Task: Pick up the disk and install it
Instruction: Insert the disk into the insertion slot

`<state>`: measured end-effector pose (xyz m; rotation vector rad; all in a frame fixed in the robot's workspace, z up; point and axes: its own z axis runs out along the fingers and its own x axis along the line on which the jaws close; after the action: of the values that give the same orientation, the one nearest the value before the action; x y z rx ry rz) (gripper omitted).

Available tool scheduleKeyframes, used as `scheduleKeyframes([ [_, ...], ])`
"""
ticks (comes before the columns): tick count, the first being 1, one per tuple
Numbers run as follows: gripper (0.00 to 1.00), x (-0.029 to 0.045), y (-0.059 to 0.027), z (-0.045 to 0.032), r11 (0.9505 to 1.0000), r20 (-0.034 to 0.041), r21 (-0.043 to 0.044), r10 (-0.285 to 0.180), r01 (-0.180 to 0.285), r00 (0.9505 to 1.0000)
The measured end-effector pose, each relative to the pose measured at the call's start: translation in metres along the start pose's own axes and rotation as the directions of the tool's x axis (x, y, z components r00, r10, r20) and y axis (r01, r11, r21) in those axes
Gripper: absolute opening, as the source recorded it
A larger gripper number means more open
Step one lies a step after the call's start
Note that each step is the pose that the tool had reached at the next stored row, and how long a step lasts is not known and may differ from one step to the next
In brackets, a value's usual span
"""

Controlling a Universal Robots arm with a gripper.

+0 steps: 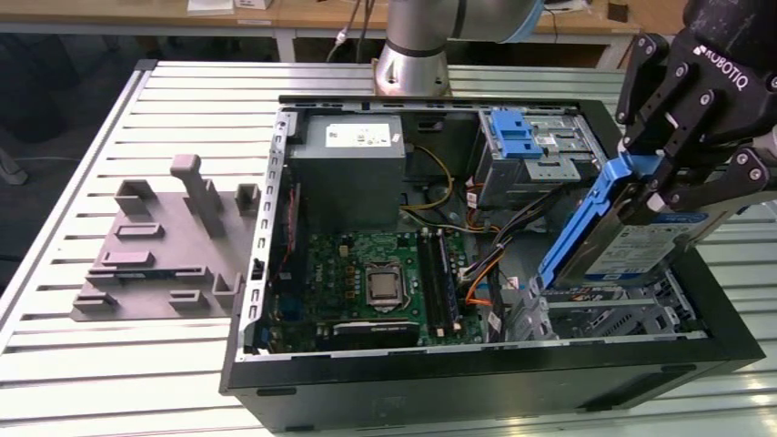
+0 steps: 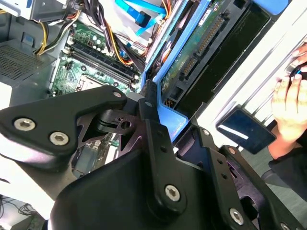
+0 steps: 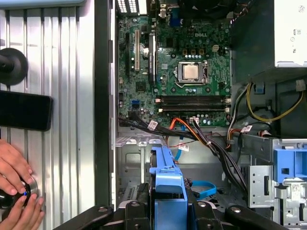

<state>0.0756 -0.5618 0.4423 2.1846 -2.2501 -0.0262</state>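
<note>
While the gripper (image 1: 665, 182) clamps the disk (image 1: 625, 246) by its blue edge, tilted steeply above the drive bay (image 1: 613, 309) at the exterior view's right of the open computer case (image 1: 486, 360), the risk is snagging — loose cables (image 1: 492, 273) lie just beside the bay, and a skewed entry could jam the rails.

Three downward views sharing the motherboard (image 3: 172, 72)
</note>
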Motion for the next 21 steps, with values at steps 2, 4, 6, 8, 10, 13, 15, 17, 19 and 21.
scheduleKeyframes([
  [2, 0.36, 0.0008, 0.0000, 0.0010, 1.0000, 0.0000, 0.0000, 0.000, 0.000, 1.0000],
  [4, 0.36, 0.0016, 0.0000, 0.0018, 1.0000, -0.0001, 0.0000, 0.000, 0.000, 1.0000],
  [6, 0.36, 0.0023, -0.0001, 0.0030, 1.0000, 0.0000, 0.0000, 0.000, 0.000, 1.0000],
  [8, 0.36, 0.0029, -0.0002, 0.0042, 1.0000, -0.0001, 0.0000, 0.000, 0.000, 1.0000],
  [10, 0.36, 0.0033, -0.0002, 0.0054, 1.0000, 0.0000, 0.0000, 0.000, 0.000, 1.0000],
  [13, 0.36, 0.0035, -0.0004, 0.0067, 1.0000, -0.0001, 0.0000, 0.000, 0.000, 1.0000],
  [15, 0.36, 0.0037, -0.0004, 0.0079, 1.0000, -0.0003, -0.0001, 0.000, 0.000, 1.0000],
  [17, 0.36, 0.0037, -0.0005, 0.0098, 1.0000, -0.0001, 0.0000, 0.000, 0.000, 1.0000],
  [19, 0.36, 0.0038, -0.0005, 0.0118, 1.0000, 0.0000, -0.0001, 0.000, 0.000, 1.0000],
  [21, 0.36, 0.0039, -0.0006, 0.0134, 1.0000, -0.0001, -0.0002, 0.000, 0.000, 1.0000],
])
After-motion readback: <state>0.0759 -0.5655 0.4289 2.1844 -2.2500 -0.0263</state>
